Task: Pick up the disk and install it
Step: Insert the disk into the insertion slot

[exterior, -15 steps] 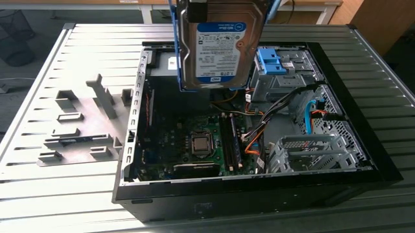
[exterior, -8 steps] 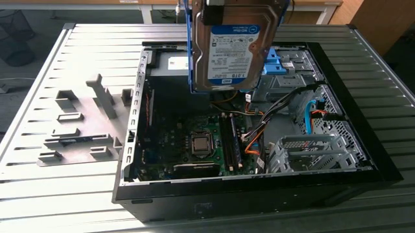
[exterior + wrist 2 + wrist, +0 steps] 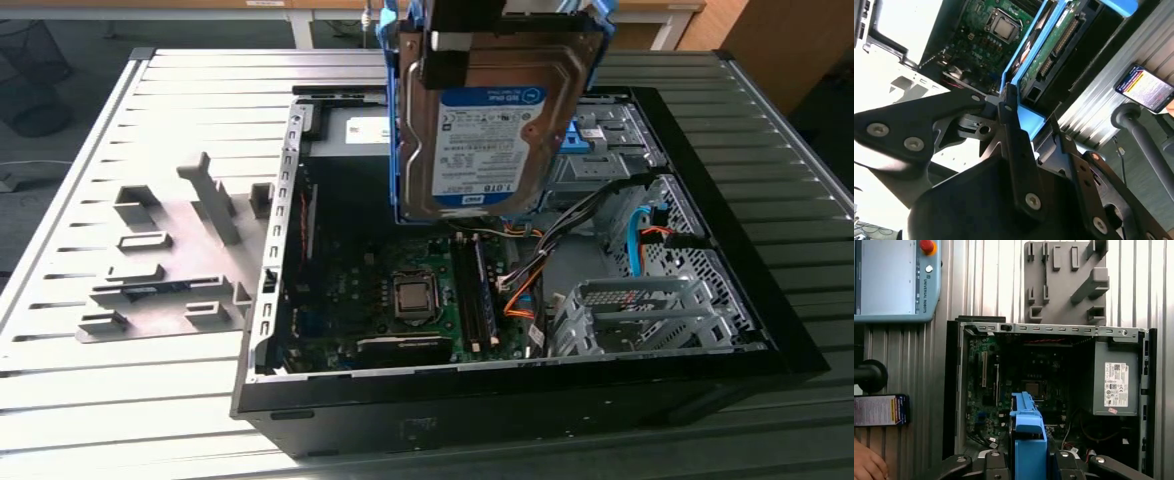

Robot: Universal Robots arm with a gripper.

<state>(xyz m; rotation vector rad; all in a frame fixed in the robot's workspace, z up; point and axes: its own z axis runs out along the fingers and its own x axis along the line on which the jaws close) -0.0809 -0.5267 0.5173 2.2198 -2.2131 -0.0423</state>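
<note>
The disk [image 3: 487, 130], a silver hard drive with a white-and-blue label and a blue plastic frame, hangs upright above the open computer case [image 3: 747, 290]. My gripper [image 3: 497, 18] is shut on its upper edge, at the top of the exterior view. In the second wrist view the disk [image 3: 1050, 49] shows its green circuit board, and the gripper [image 3: 1029, 122] clamps the blue frame between black fingers [image 3: 1013, 131]. In the first wrist view the blue frame [image 3: 1029, 437] stands edge-on over the motherboard [image 3: 1004, 385], with the gripper [image 3: 1029, 462] around it.
Inside the case lie a motherboard [image 3: 400, 290], a metal drive cage [image 3: 641, 312], cables and a grey box with a white sticker [image 3: 1116, 382]. A grey fixture plate [image 3: 167, 270] lies at the exterior view's left. A hand [image 3: 866, 465] and a pendant [image 3: 894, 280] are beside the case.
</note>
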